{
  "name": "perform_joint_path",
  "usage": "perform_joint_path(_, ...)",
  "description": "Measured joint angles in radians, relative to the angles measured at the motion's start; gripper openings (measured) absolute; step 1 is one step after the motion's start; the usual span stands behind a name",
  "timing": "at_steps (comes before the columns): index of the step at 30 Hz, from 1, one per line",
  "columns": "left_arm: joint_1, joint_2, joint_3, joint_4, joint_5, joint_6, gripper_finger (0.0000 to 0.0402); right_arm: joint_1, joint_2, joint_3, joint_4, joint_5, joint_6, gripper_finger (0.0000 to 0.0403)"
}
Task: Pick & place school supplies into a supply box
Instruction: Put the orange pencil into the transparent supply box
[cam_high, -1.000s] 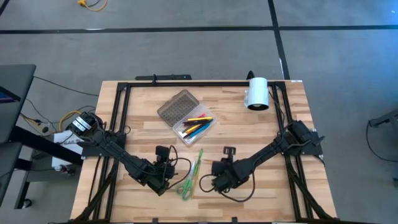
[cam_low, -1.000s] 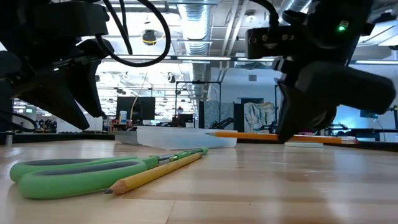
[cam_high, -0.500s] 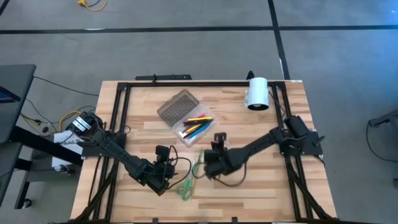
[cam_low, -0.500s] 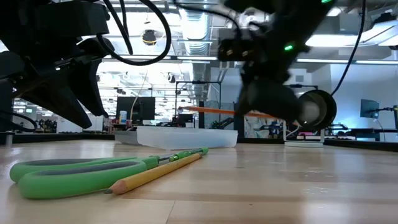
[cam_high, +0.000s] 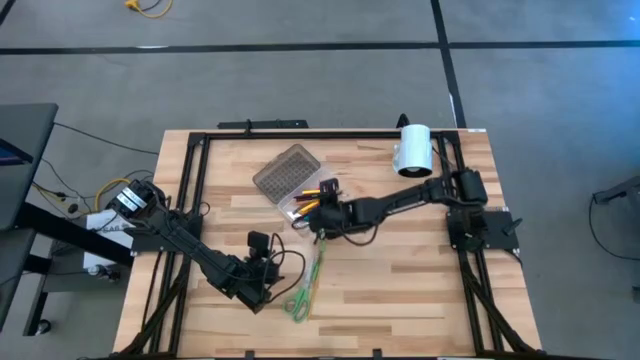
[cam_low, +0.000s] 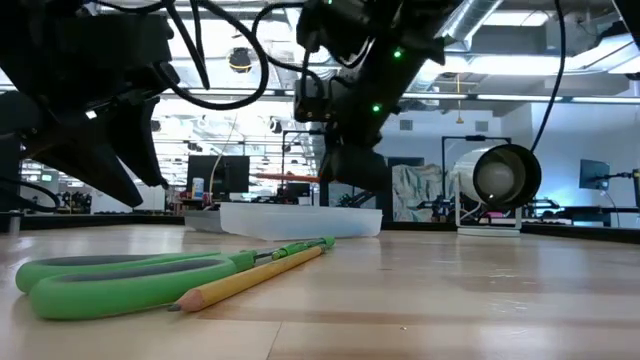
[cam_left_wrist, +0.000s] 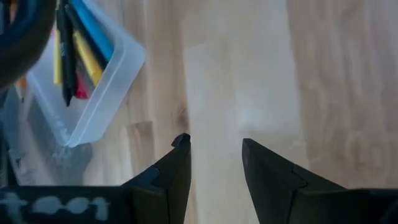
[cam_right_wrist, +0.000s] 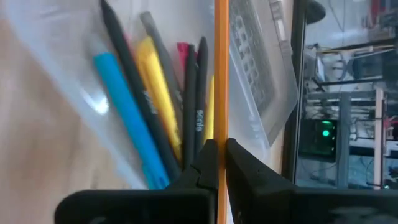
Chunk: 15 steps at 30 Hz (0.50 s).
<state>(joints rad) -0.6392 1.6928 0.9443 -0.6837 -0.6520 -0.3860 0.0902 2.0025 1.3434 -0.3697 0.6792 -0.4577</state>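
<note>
In the high view, the supply box (cam_high: 300, 190) is seen lying open a little above the middle of the wooden tabletop (cam_high: 420, 290), its grey dot-gridded lid (cam_high: 281, 172) folded back toward the upper left and its clear tray holding several pens. The right gripper (cam_high: 318, 219) is reached across from the right side of the frame and is held over the lower right edge of the tray. In the right wrist view its fingers (cam_right_wrist: 239, 171) are seen pressed tight on a thin orange pencil (cam_right_wrist: 221, 74), which runs straight up the frame above the tray. Below it in that view, a blue pen (cam_right_wrist: 127, 118), a yellow pen (cam_right_wrist: 158, 102), black pens (cam_right_wrist: 189, 102) and a pink one (cam_right_wrist: 182, 50) are seen lying side by side in the box.

The left gripper (cam_high: 262, 268) is held low at the lower left of the tabletop, well apart from the box. In the left wrist view its fingers (cam_left_wrist: 177, 174) are seen parted with bare wood between them, nothing gripped.

Just to the right of the left gripper in the high view, the green-handled scissors (cam_high: 300, 298) and a yellow pencil (cam_high: 316, 268) are left lying close together on the tabletop, below the box. In the low view they are seen in the foreground at lower left, the scissors (cam_low: 120, 280) beside the pencil (cam_low: 250, 277). A white cylinder (cam_high: 413, 150) is seen lying at the upper right of the tabletop.
</note>
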Motion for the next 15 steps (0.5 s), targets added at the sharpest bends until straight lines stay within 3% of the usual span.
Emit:
perform_joint_path(7,0.0,0.0,0.0,-0.054,-0.037,-0.028,0.0135,-0.046,0.0,0.0,0.01,-0.051,-0.024,0.0004)
perform_joint_path(15,0.003,0.0,0.0,-0.058,-0.045,-0.026,0.0135,-0.091,0.0,0.0,0.012,-0.12,-0.008,0.0043)
